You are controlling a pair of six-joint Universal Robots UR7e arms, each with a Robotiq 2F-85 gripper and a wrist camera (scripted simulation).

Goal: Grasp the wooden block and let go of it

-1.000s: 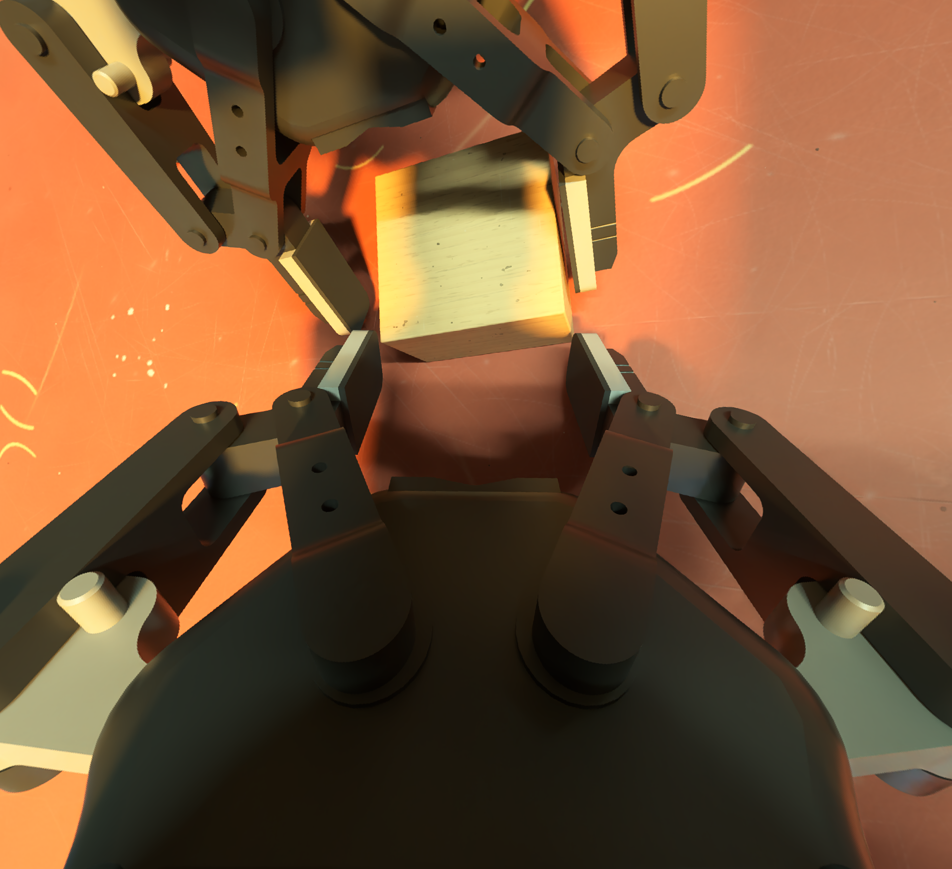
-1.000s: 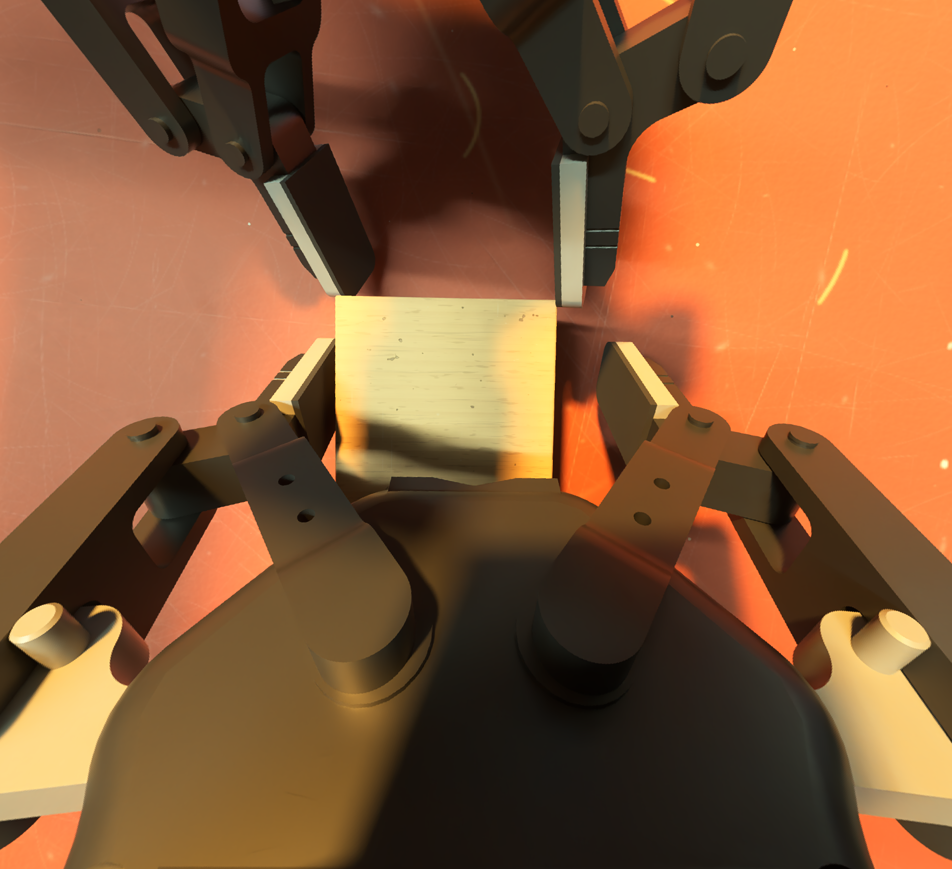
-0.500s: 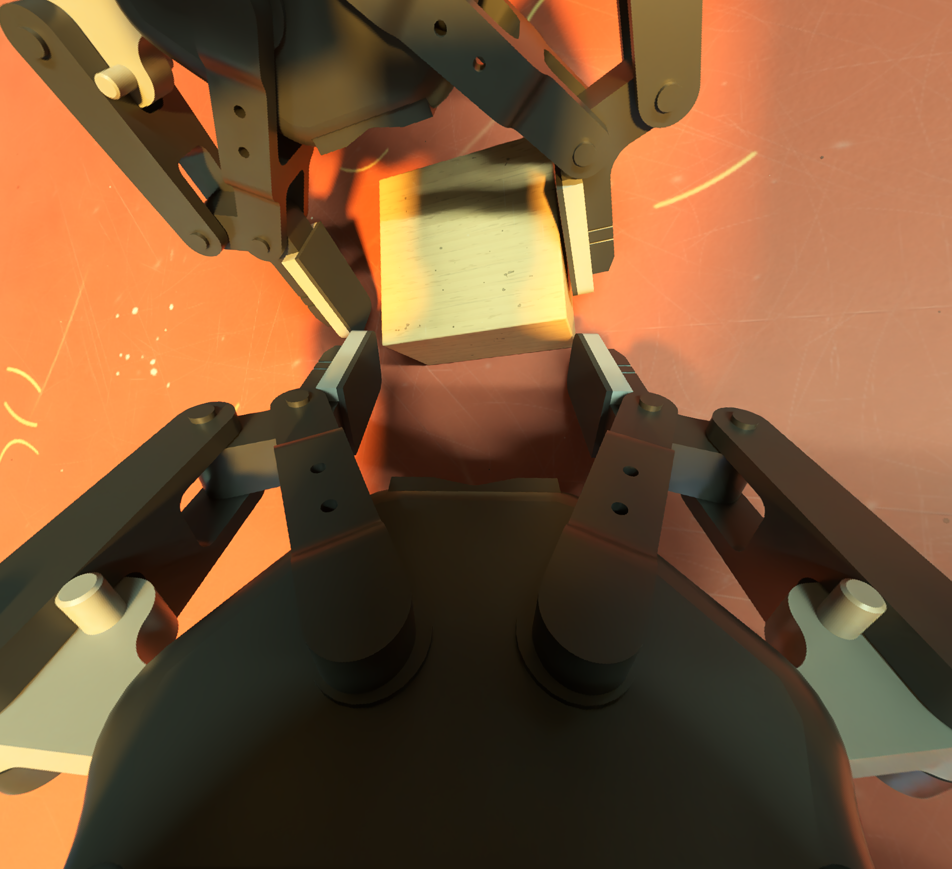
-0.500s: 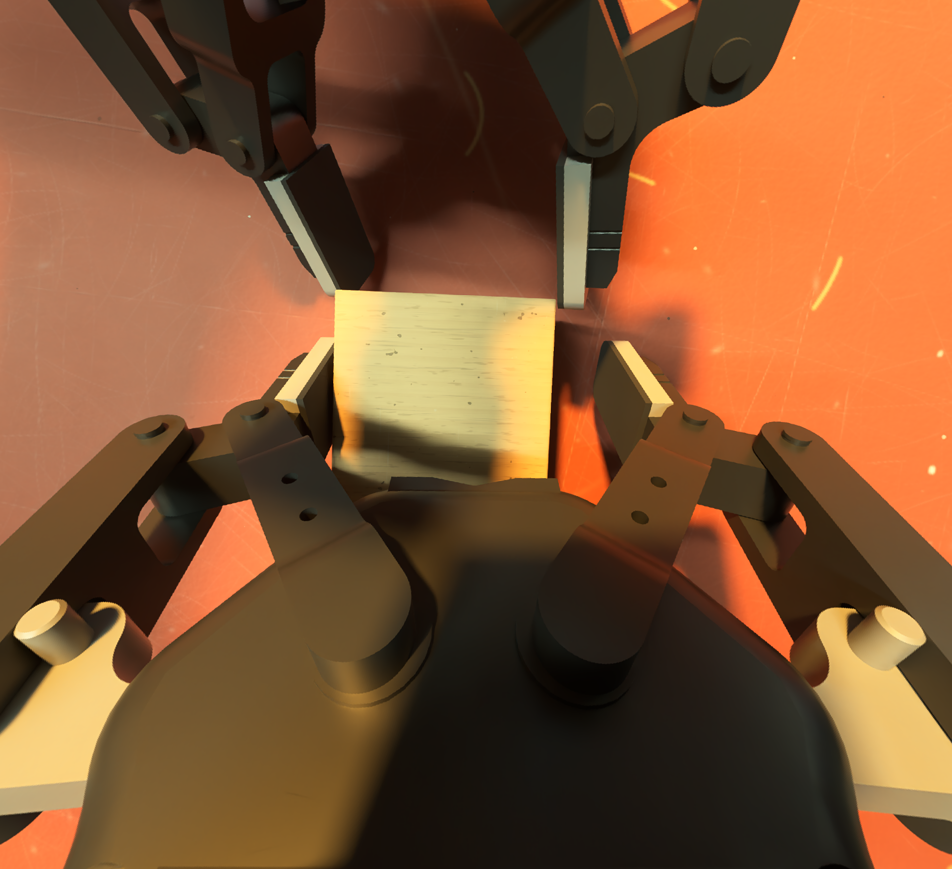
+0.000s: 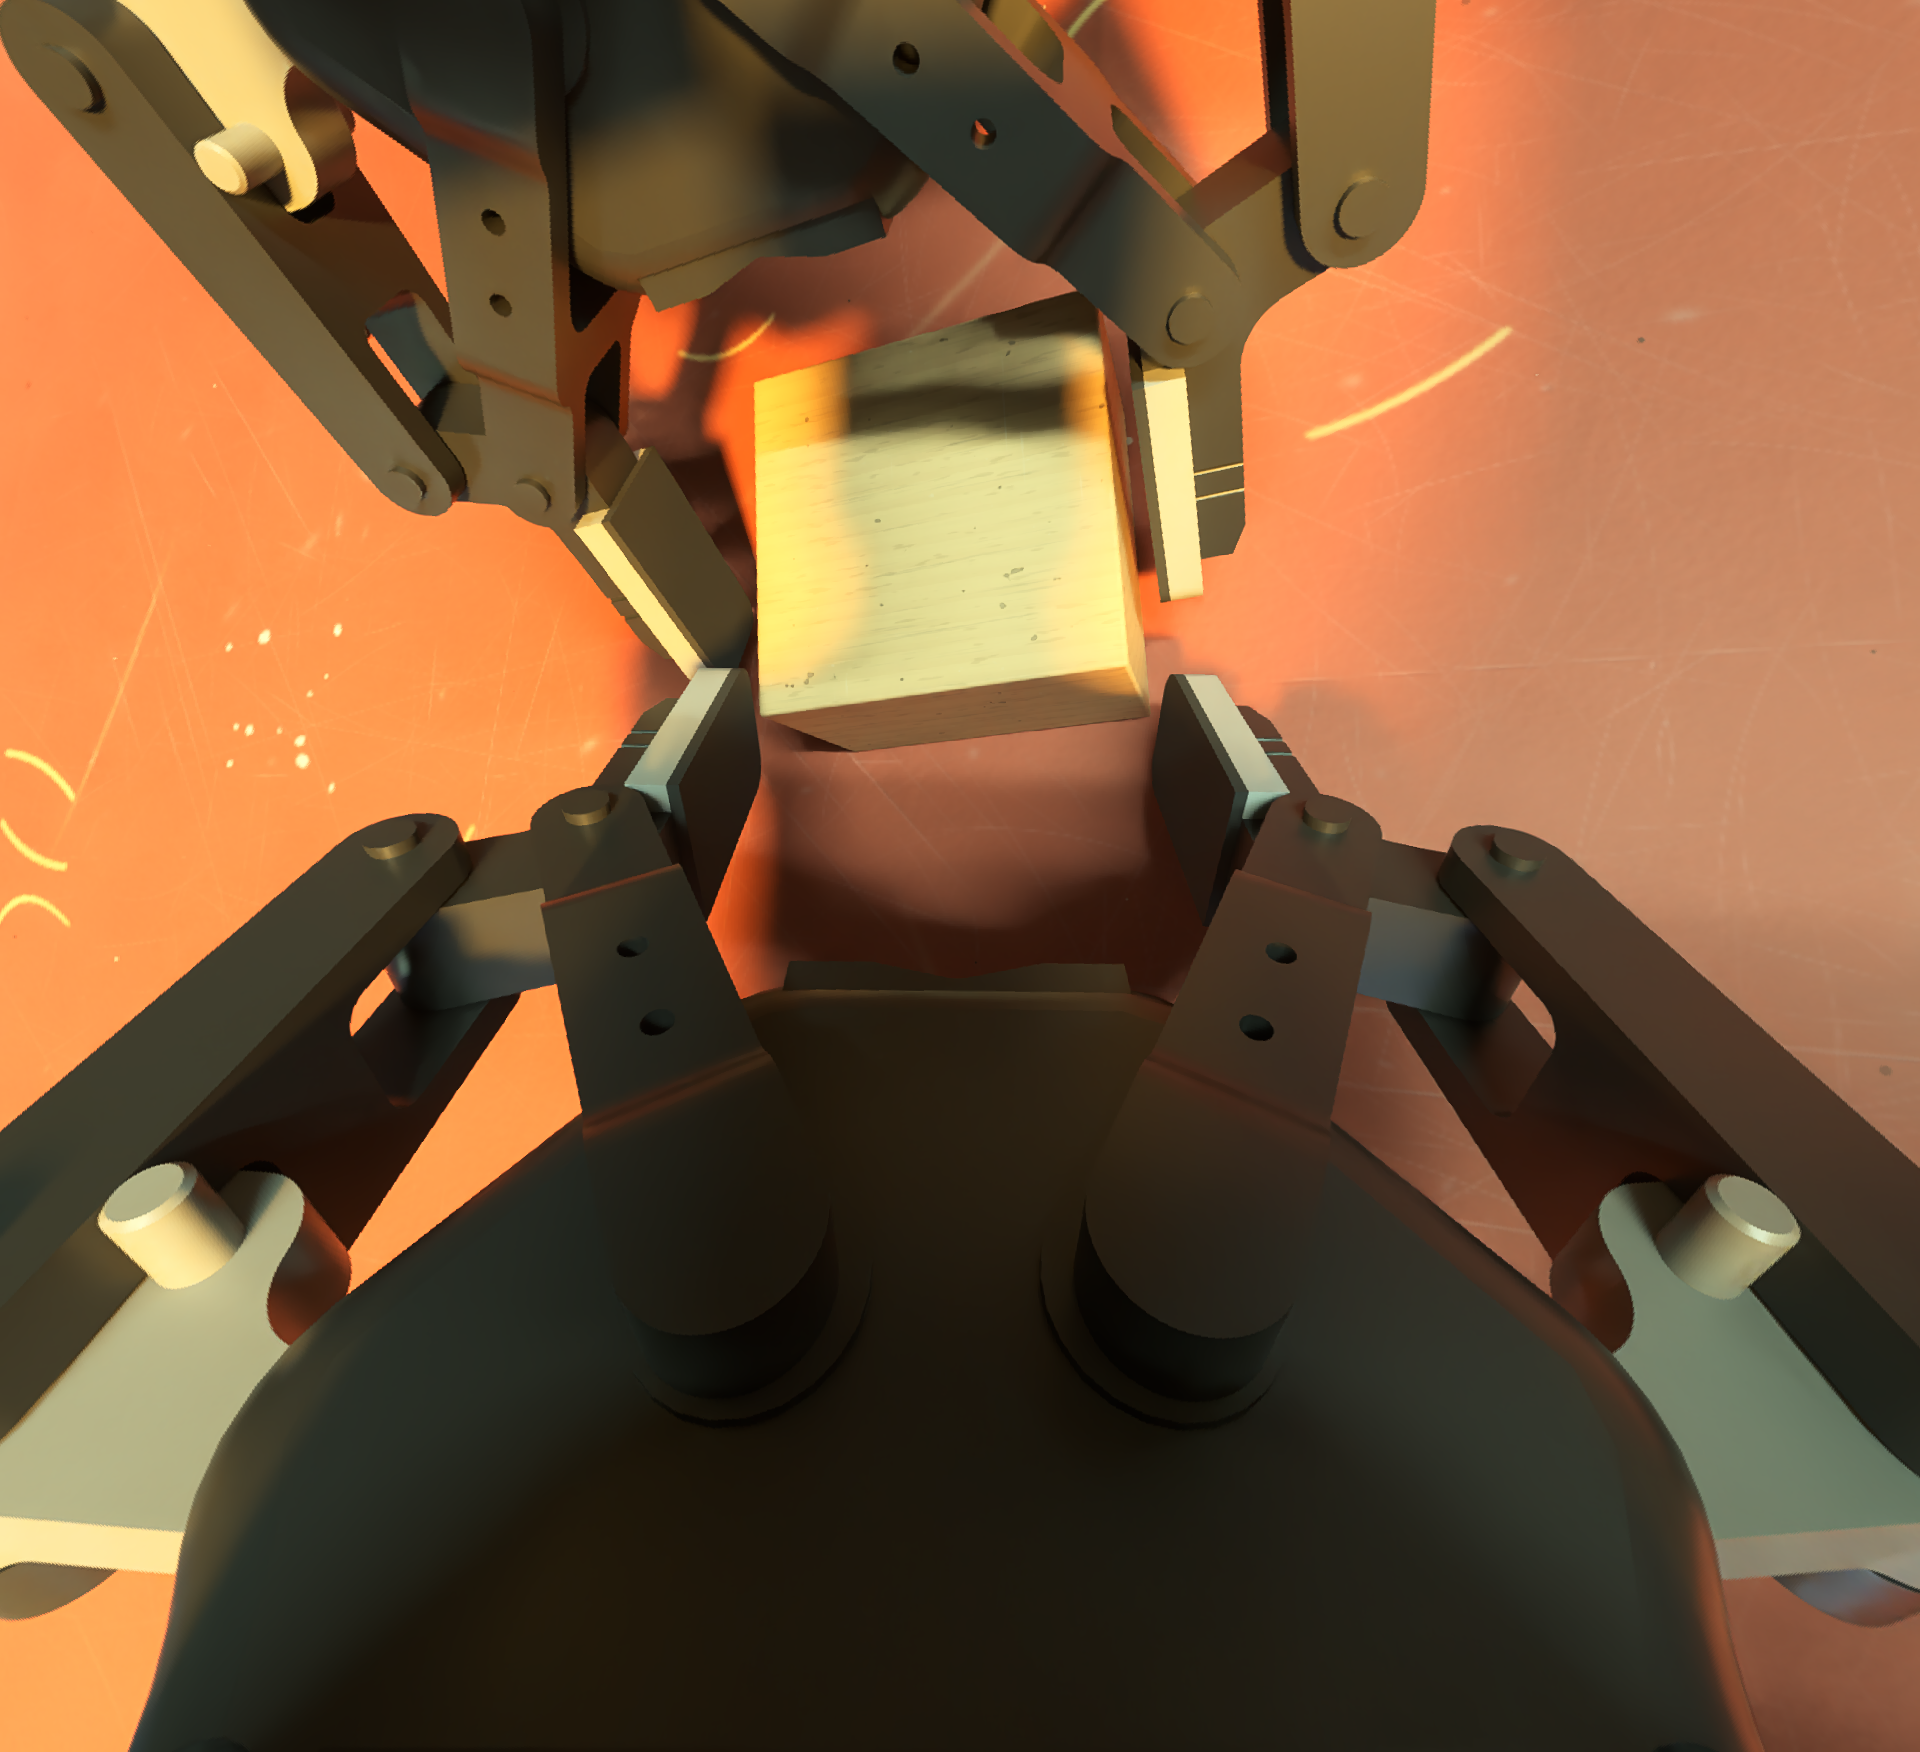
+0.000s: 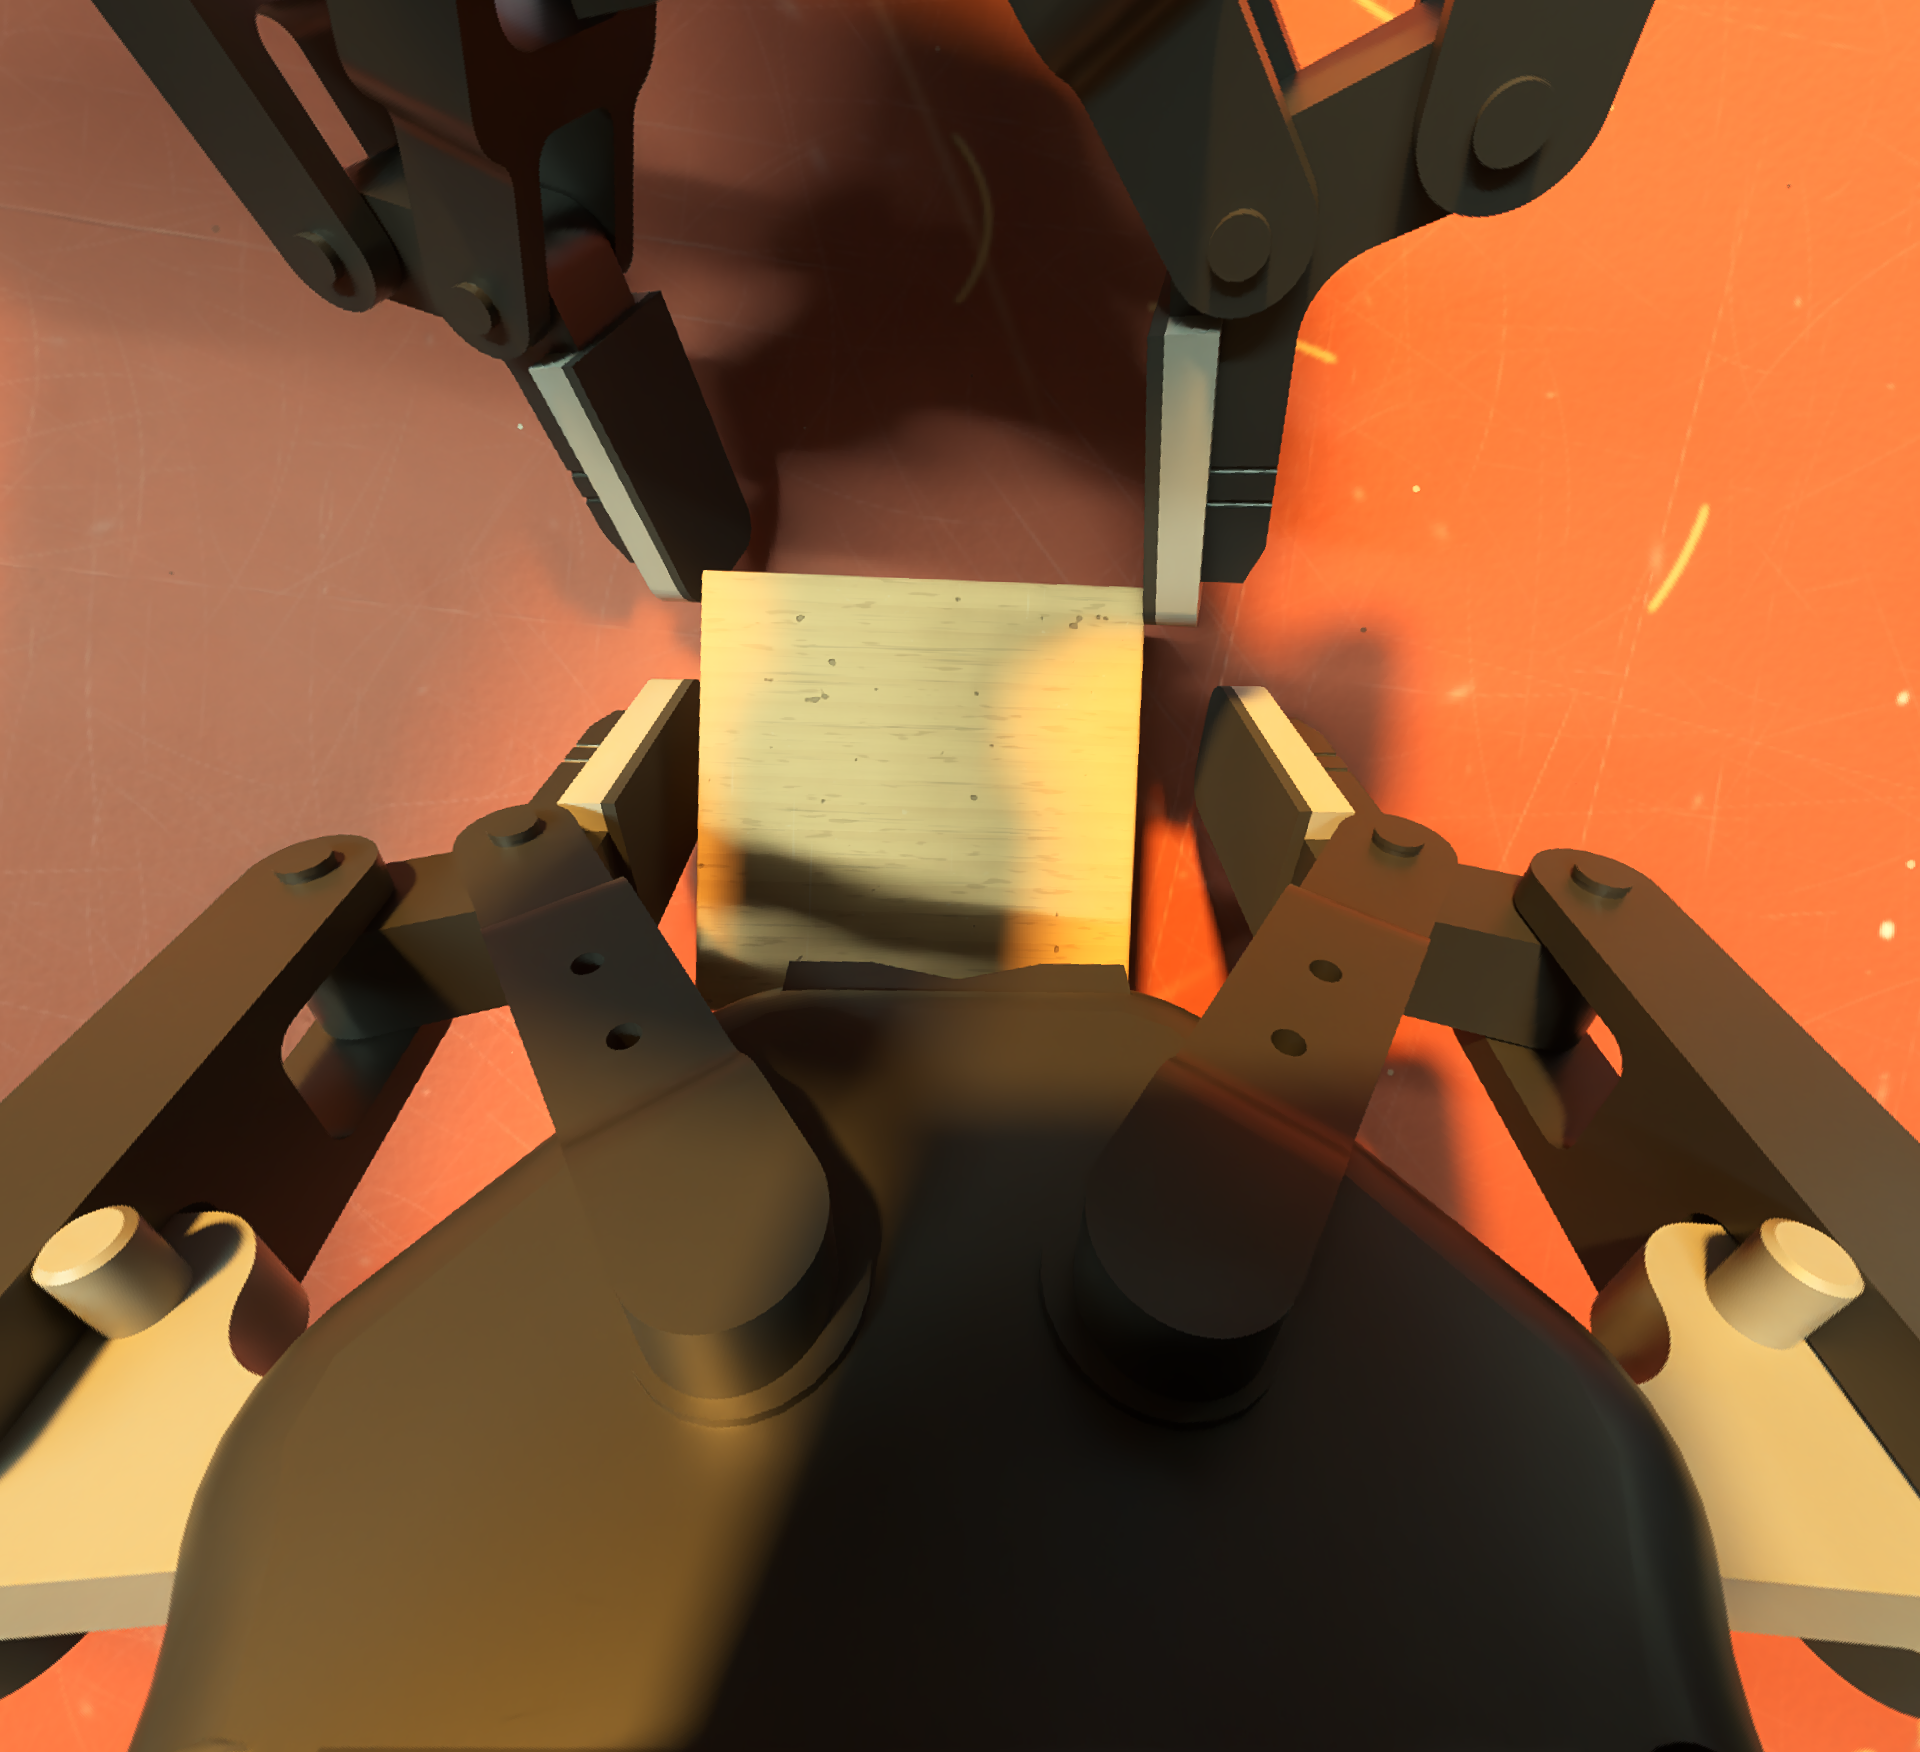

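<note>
A pale wooden block lies on the orange table. My right gripper is open and straddles the block. Its left pad is right against the block's side, and a narrow gap shows at its right pad. In the left wrist view the block lies just beyond my left gripper, which is open and empty. There the right gripper comes in from the far side with a finger on each side of the block. The two grippers face each other, fingertips nearly meeting.
The scratched orange table stretches out on both sides of the grippers. The left gripper's fingers hang just beyond the block's far edge in the right wrist view. No other objects show.
Almost nothing has moved. In the left wrist view the block sits very slightly nearer my left fingertips than a second ago. Both grippers keep the same opening.
</note>
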